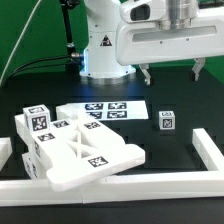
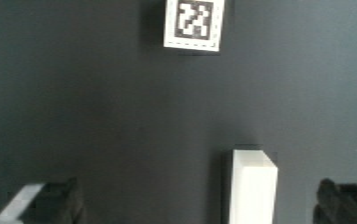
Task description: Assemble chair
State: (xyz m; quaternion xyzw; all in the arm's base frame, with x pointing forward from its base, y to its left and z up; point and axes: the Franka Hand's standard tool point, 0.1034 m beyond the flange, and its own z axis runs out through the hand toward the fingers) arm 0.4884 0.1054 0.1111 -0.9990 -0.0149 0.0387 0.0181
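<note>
Several matte-white chair parts (image 1: 75, 150) with black-and-white tags lie piled at the exterior view's front left: slotted frames and tagged blocks, leaning on each other. One small tagged cube (image 1: 166, 122) stands alone to the right of the marker board; in the wrist view the cube (image 2: 196, 25) shows its tag. My gripper (image 1: 171, 72) hangs high above the table in front of that cube, apart from every part. It is open, and the dark fingertips (image 2: 42, 203) frame the wrist view's gripper (image 2: 193, 208) with nothing held.
The marker board (image 1: 105, 110) lies flat at mid-table. A plain white border rail (image 1: 110, 190) runs along the front, with a short piece at the right (image 1: 205, 145) whose end (image 2: 249, 185) shows far below my fingers. The robot base (image 1: 100, 50) stands behind.
</note>
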